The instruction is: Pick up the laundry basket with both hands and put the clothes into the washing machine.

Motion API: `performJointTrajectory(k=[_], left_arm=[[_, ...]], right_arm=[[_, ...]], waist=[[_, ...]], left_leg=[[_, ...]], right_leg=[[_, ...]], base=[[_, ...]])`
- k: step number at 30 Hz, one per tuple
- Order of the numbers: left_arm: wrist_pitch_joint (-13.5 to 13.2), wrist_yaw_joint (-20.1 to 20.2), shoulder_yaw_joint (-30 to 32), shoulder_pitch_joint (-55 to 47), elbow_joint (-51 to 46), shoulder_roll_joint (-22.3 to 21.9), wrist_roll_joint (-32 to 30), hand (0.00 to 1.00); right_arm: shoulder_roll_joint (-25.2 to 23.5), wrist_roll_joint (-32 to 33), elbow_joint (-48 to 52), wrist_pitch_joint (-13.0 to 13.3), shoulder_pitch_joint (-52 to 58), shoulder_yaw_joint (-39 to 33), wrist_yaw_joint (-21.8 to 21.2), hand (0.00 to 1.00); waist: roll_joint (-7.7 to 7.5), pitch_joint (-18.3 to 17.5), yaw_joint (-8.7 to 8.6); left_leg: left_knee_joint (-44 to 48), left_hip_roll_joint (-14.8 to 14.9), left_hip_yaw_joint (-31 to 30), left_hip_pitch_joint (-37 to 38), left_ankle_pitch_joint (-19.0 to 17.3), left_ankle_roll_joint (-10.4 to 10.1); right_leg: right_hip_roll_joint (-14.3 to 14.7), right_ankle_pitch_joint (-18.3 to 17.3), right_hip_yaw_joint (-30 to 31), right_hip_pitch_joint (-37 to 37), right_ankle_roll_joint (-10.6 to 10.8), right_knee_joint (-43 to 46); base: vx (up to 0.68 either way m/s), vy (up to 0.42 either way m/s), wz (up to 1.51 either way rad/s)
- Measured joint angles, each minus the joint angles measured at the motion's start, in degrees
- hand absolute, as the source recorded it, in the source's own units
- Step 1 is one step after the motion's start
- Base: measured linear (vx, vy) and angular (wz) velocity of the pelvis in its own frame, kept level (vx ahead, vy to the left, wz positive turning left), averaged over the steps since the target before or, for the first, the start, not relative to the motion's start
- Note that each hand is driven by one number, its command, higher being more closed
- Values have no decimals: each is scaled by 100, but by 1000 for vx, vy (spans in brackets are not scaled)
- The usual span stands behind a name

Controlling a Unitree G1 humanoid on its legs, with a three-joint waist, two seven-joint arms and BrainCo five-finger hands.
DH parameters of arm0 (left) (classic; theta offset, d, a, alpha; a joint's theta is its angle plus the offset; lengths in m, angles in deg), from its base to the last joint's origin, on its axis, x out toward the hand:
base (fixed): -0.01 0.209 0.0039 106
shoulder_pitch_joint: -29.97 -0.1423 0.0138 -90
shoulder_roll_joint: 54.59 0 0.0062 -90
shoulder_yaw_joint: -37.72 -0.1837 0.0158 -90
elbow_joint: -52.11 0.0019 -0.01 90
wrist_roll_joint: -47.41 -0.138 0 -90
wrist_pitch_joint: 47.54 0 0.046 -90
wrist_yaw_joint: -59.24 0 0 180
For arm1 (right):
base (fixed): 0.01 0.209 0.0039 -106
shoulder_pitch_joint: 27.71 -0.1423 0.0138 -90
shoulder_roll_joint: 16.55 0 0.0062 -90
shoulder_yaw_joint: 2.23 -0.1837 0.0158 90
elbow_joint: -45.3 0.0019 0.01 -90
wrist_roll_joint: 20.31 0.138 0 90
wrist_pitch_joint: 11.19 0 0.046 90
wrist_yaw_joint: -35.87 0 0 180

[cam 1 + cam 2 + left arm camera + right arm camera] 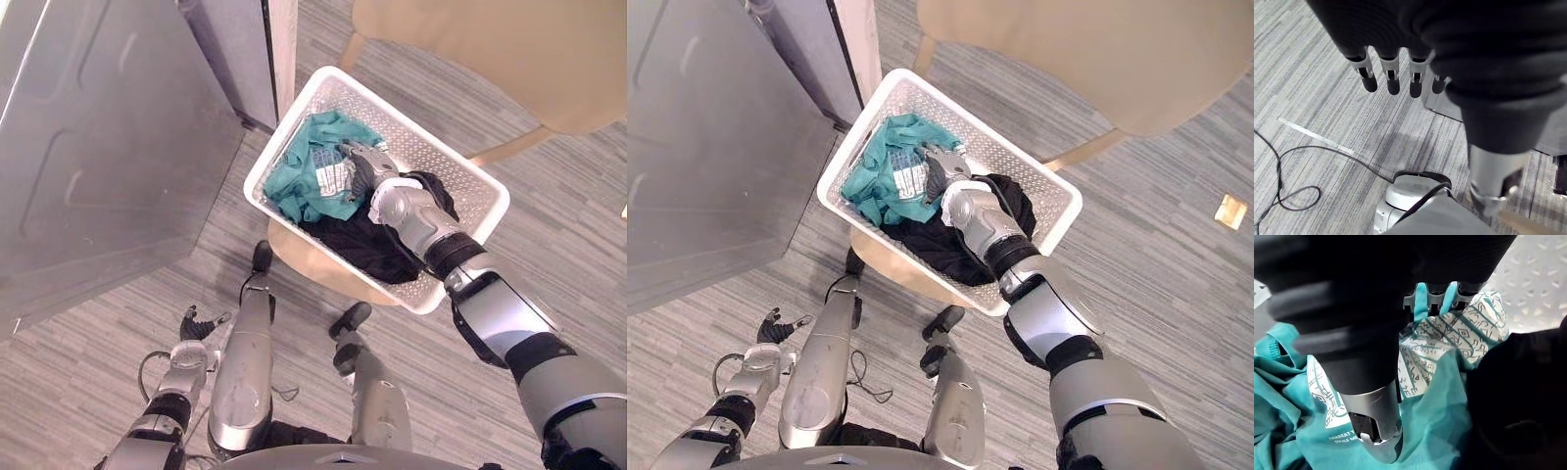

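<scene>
The white perforated laundry basket [460, 162] rests on a tan round stool [323, 269]. Inside it lie a teal garment [304, 181] with a patterned white print and a black garment [362, 250]. My right hand [364, 168] reaches down into the basket and presses on the teal garment [1440, 416], right next to the black garment [1518, 396]. Teal cloth bunches up round the hand [1376, 431]. My left hand [196, 325] hangs low at my left side above the floor, far from the basket, with its fingers [1391, 73] straight and holding nothing.
A large grey appliance [108, 147] stands to the left of the basket, with a dark gap [235, 59] beside it. A tan chair or table [490, 49] overhangs the far side. Grey striped floor [568, 264] lies to the right.
</scene>
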Motion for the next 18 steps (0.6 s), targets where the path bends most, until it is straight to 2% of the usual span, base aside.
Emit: performJointTrajectory(k=[4,7,8,18], left_arm=[[-1,0,-7,48,3,-45,357,0],[-8,-2,-36,104,2,-74,356,0],[-14,-2,-54,125,3,-74,356,0],[-96,3,-114,286,1,-114,744,0]], right_arm=[[-55,-2,-117,-20,-60,-197,243,0],[-65,-3,-137,-19,-80,-323,365,0],[-69,-3,-168,-17,-61,-330,434,100],[-68,-458,-373,35,-62,-510,575,100]], waist=[[73,37,37],[97,46,66],[107,41,63],[147,36,76]], left_leg=[[60,-21,-99,-217,3,6],[60,-51,-168,-295,18,26],[66,-62,-204,-322,19,27],[66,-125,-274,-386,39,23]], right_leg=[[1,-4,-110,-112,0,7],[-5,-5,-142,-173,0,21],[-6,-8,-215,-170,-2,20],[-5,-25,-254,-175,-6,23]], base=[[-26,31,10],[-14,13,5],[-18,21,13],[-7,10,4]])
